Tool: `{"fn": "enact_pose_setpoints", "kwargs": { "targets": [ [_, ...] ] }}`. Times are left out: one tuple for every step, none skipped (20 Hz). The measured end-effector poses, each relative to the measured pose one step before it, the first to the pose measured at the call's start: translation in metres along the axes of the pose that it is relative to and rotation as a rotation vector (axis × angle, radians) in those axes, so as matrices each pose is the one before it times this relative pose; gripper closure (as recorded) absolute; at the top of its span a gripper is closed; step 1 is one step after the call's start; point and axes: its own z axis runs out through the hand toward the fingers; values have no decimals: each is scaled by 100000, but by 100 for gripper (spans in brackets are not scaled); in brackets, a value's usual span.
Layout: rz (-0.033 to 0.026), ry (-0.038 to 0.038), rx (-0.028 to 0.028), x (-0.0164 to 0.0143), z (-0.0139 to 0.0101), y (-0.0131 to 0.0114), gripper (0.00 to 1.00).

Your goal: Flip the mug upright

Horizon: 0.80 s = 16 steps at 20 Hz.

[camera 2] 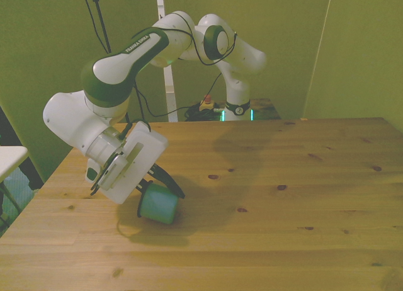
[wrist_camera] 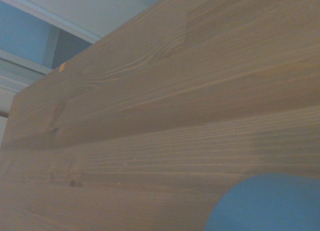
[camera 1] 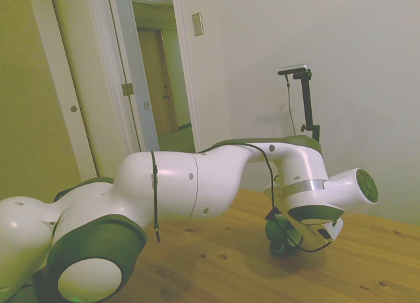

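The teal-green mug [camera 2: 157, 205] leans on the wooden table [camera 2: 283, 215] near the front view's left, its closed base end turned toward the front view's right. My gripper [camera 2: 161, 191] comes down on it at a slant from the front view's left, with one dark finger in the mug's opening and one outside, not yet shut on its wall. From the side, the mug [camera 1: 281, 240] shows as a dark green shape under the white hand [camera 1: 315, 211], low against the tabletop. A blurred blue-green curve of the mug [wrist_camera: 265, 203] fills one corner of the wrist view. Its handle and opening are hidden.
The table's edge at the front view's left [camera 2: 38, 196] runs close to the mug. Bare wooden boards [camera 2: 302, 171] stretch toward the front view's right. The arm's own elbow and white links fill the near part of the side view.
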Motion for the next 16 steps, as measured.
{"fn": "enact_pose_setpoints", "kwargs": {
  "targets": [
    [-282,-190,50,-53,-50,-138,100],
    [-259,-131,32,-48,-61,-130,100],
    [-208,135,19,-14,-97,-94,100],
    [-198,270,38,-3,-145,-85,100],
    [-204,322,51,-12,-185,-92,100],
    [-250,431,47,-41,-266,-126,100],
    [-432,630,-228,-106,-360,-246,100],
    [-710,798,-502,-172,-445,-358,100],
    [-1307,1440,-865,-275,-599,-595,100],
    [-2037,2387,-1417,-383,-713,-953,100],
    [-2275,2786,-2109,-548,-737,-1175,100],
    [-2411,2723,-2932,-772,-702,-1395,100],
    [-2650,2651,-3008,-888,-618,-1406,100],
    [-2636,2407,-3015,-918,-448,-1426,100],
    [-2419,2036,-3247,-914,-324,-1258,100],
    [-2599,2155,-3599,-956,-207,-1249,100]
  ]
}}
